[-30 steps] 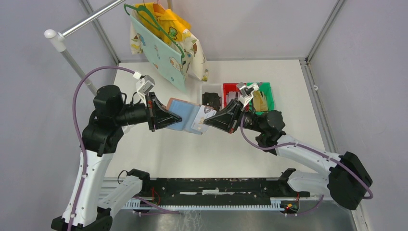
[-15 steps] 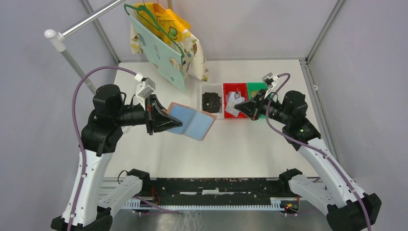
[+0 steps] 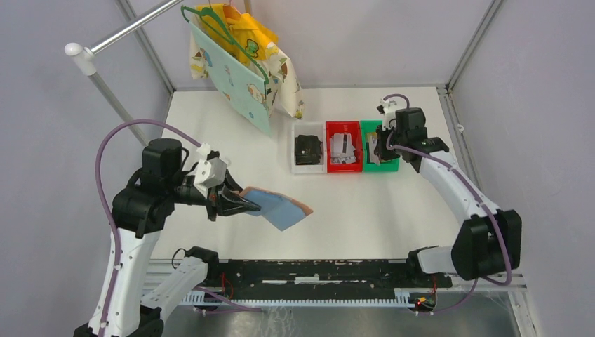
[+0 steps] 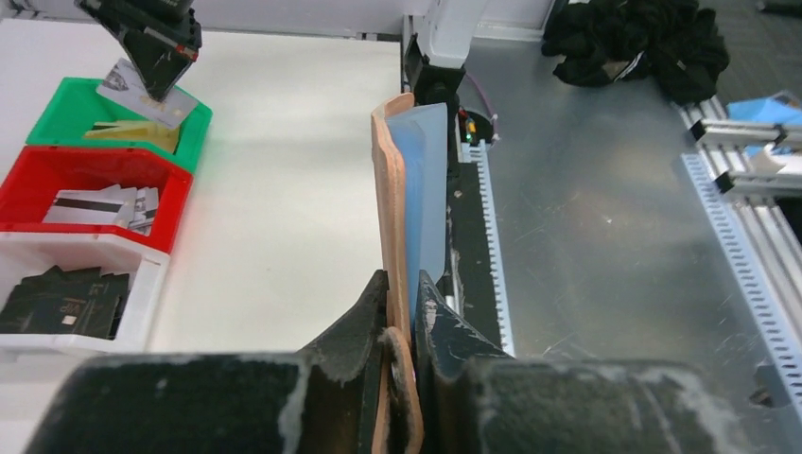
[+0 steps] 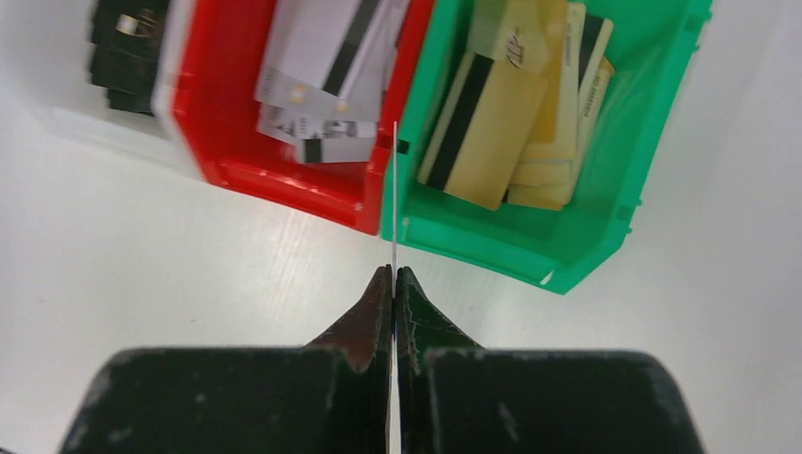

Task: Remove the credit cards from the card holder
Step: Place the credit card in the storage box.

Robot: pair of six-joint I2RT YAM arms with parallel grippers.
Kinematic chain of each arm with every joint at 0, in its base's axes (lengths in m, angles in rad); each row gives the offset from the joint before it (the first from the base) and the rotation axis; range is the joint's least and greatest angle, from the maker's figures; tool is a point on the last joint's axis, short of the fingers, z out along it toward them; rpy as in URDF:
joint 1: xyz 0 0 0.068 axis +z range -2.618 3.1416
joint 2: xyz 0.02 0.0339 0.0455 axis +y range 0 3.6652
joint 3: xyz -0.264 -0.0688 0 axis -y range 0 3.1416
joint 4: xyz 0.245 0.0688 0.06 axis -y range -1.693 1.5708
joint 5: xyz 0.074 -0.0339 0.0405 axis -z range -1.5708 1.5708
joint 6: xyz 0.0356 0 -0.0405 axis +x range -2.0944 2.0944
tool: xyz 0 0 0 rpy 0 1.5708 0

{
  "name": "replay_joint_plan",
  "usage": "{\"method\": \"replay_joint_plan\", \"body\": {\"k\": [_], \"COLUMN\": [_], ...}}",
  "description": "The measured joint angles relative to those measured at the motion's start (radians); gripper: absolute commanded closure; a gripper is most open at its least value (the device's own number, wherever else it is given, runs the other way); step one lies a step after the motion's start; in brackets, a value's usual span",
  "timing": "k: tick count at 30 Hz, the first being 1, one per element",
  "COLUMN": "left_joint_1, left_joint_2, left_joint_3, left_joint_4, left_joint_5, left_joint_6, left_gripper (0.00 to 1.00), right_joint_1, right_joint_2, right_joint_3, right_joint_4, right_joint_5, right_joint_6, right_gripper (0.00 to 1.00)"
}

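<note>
Card holder (image 3: 281,208): flat salmon bifold, blue inside, spread open, one edge clamped by left gripper (image 3: 235,202), above bare near-left table (image 3: 351,217). Card (image 5: 393,189): thin, edge-on, pinched by right gripper (image 5: 392,274) above adjoining red bin (image 5: 284,180) and green bin (image 5: 530,255) rims.

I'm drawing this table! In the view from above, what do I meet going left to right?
From the left: left gripper → wallet → white bin → red bin → green bin. The right gripper, pinching a card, overlaps the green bin, so it is left out.
</note>
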Motion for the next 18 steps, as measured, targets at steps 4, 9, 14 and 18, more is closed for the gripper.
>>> {"method": "replay_joint_plan", "body": {"k": [4, 9, 14, 18], "left_joint_1": [0.0, 0.0, 0.0, 0.0], "left_joint_2": [-0.019, -0.039, -0.03, -0.011], "left_joint_3": [-0.006, -0.018, -0.043, -0.058], "left_joint_4": [-0.106, -0.181, -0.267, -0.327], "left_joint_5": [-0.028, -0.066, -0.105, -0.122], "left_joint_6": [0.201, 0.357, 0.486, 0.575], "left_gripper": [0.98, 0.98, 0.98, 0.98], "right_joint_1": [-0.026, -0.032, -0.032, -0.032], "right_joint_2": [0.134, 0.219, 0.219, 0.223], "right_joint_3": [0.048, 0.126, 0.172, 0.209], "right_joint_4": [-0.034, -0.048, -0.033, 0.004], "right_joint_5": [0.042, 0.046, -0.004, -0.107], "right_joint_6": [-0.041, -0.049, -0.03, 0.004], "right_gripper": [1.0, 1.0, 1.0, 1.0]}}
